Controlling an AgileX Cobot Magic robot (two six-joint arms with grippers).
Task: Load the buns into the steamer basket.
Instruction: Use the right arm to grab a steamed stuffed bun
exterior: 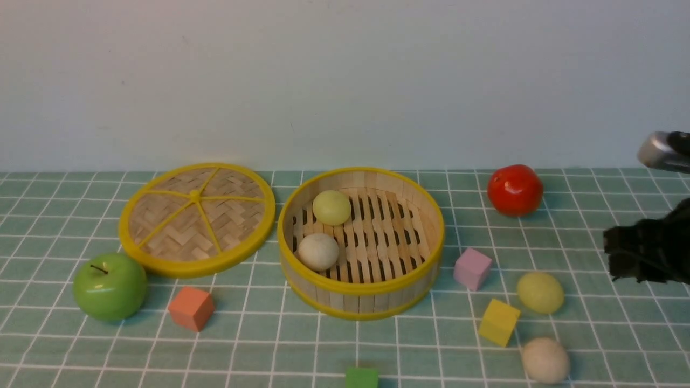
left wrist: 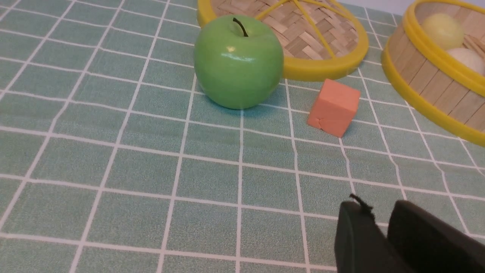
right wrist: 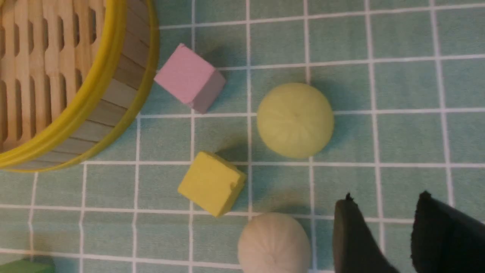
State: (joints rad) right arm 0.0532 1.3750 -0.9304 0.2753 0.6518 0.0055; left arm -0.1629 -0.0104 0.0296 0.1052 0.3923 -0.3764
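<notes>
half done: a yellow-green bun (exterior: pixel 331 207) and an off-white bun (exterior: pixel 318 251) sat in the steamer basket (exterior: pixel 377 299), well apart from the right claw (right wrist: pixel 385 197), which was released and empty, above and to the right of the loose off-white bun (right wrist: pixel 273 244) and near the loose yellow-green bun (right wrist: pixel 295 120) on the desk (right wrist: pixel 409 87); left claw (left wrist: pixel 379 204) looked slightly open, empty.

The steamer basket (exterior: pixel 356 302) stood mid-table with two buns (exterior: pixel 331 207) inside, the lid (exterior: pixel 197 218) to its left; two other buns (exterior: pixel 540 292) lay near the front right corner.
</notes>
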